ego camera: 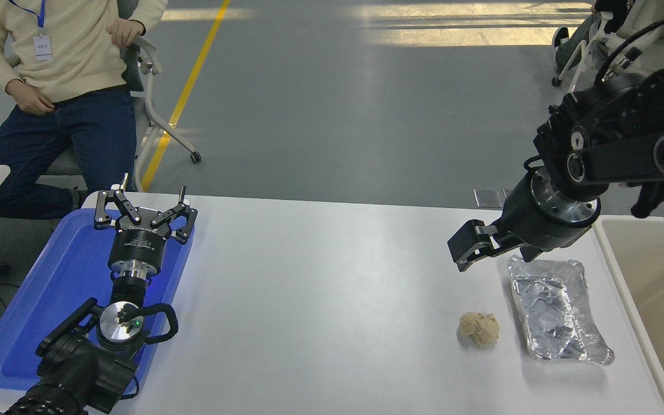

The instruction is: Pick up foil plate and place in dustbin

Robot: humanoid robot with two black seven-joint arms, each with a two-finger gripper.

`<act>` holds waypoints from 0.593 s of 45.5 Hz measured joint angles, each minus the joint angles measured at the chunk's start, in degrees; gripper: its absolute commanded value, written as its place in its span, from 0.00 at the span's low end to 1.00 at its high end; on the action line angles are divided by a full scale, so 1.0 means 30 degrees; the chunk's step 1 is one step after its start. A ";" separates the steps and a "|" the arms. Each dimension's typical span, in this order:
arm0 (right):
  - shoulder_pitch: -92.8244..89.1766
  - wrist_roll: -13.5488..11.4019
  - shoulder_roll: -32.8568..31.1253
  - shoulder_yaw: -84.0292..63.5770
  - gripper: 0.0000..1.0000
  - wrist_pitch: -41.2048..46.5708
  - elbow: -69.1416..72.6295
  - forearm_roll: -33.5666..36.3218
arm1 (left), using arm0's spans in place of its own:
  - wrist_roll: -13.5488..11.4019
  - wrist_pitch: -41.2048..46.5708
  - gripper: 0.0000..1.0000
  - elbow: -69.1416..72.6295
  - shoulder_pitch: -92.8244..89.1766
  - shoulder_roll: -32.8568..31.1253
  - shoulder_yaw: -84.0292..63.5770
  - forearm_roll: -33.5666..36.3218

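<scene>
Nothing of the task can be counted as done: the foil plate (558, 310) is seen lying flat on the white worktop (320, 300) at its right side, ungrasped, with its long side running roughly parallel to the dustbin (620, 271), whose pale rim is set just beside the worktop's right edge. The plate is near the bin but outside it, and a strip of bare worktop is left between the two. The right hand (485, 245) is held above the worktop just beyond the plate's far left corner, tilted downward and to the left; one black finger (467, 245) is plainly visible, while the other is largely masked by the wrist, so it cannot be told with certainty whether the hand is spread or closed — what can be said is that nothing is held in it and that the plate is not touched. The left hand (143, 210) is parked over the blue tray (38, 311) at the lower left, its fingers spread wide and empty. A small crumpled beige paper ball (479, 329) lies just to the left of the plate, apart from it, and should be left undisturbed (it is no part of the task). A seated person (61, 63) is seen at the far left, well clear of the work. By this reading the approach is the step in hand — the descent onto the thin rim, the grip, the lift, the carry across to the right and the release over the bin are all still to be done.
</scene>
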 measured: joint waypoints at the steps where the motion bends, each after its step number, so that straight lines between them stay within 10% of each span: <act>1: 0.0000 0.0000 0.0000 0.0012 1.00 0.0000 0.0000 0.0000 | 0.0001 0.0000 1.00 0.0000 0.0000 0.0000 0.0000 0.0000; 27: 0.0055 0.0000 -0.0064 0.0456 1.00 0.0159 0.0001 0.0005 | -0.0008 0.0000 1.00 0.0000 0.0000 -0.0001 0.0016 -0.0008</act>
